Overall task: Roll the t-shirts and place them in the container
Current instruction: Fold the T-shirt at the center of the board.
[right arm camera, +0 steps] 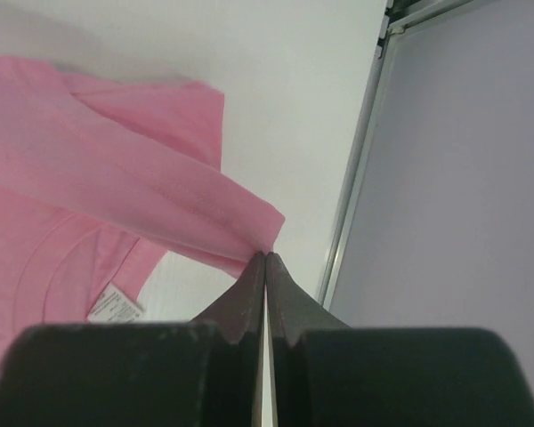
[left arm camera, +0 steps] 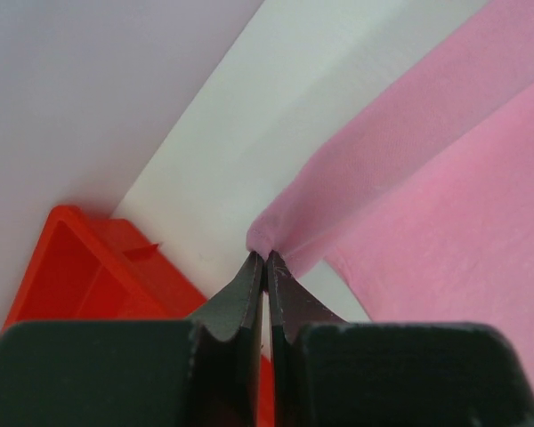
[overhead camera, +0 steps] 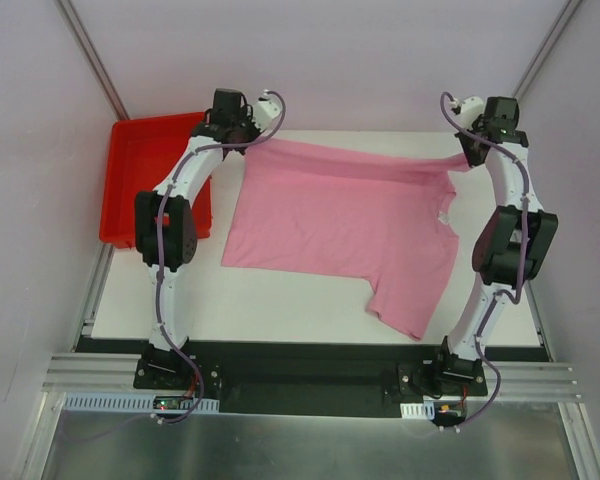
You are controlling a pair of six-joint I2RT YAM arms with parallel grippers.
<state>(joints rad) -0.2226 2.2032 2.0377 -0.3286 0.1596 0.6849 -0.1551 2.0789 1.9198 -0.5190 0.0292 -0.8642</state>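
Note:
A plain light-pink t-shirt (overhead camera: 340, 220) lies mostly flat on the white table, one sleeve pointing toward the near edge. Its far edge is lifted into a taut band between the two grippers. My left gripper (overhead camera: 250, 140) is at the far left corner of the shirt, beside the red tray, and its jaws (left arm camera: 265, 258) are shut on a pinch of the pink t-shirt (left arm camera: 445, 178). My right gripper (overhead camera: 467, 158) is at the far right corner. There the jaws (right arm camera: 265, 256) are shut on a folded corner of the t-shirt (right arm camera: 116, 169). A white neck label (right arm camera: 116, 305) shows below the band.
A red tray (overhead camera: 150, 175) stands at the far left, partly off the white table (overhead camera: 300, 310); its rim (left arm camera: 80, 267) lies just left of my left gripper. A metal frame rail (right arm camera: 351, 187) and a grey wall close the right side. Grey walls surround the table.

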